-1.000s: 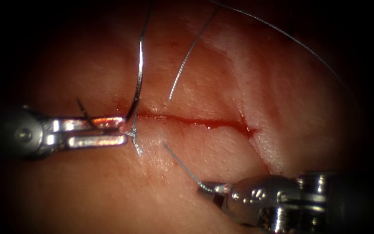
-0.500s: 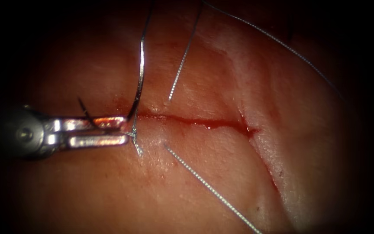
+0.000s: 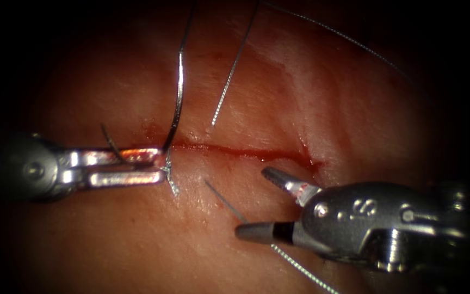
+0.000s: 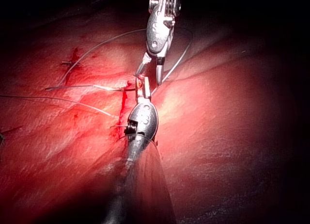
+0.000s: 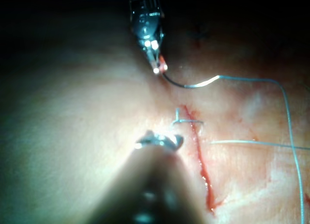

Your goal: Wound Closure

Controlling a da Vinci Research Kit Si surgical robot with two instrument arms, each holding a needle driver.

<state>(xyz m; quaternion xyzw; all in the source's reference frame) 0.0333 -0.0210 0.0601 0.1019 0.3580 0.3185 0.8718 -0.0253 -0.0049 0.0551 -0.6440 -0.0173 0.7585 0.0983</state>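
At the left of the endoscope view, the left tool [image 3: 156, 166] has its jaws clenched on the needle [image 3: 178, 103] near one end; the curve rises toward the top centre of the frame, apparently free of the tissue [image 3: 110, 228]. The cut [image 3: 246, 153] runs across mid-frame. At lower right, the right tool [image 3: 257, 204] has its jaws spread, grasping nothing, one jaw over the thread [image 3: 300, 269].

Surgical training bench, lab setting: pale fatty slab of tissue [image 3: 278, 109] with a straight cut [image 3: 246, 153], lit by a narrow endoscope beam, surroundings dark beyond it.
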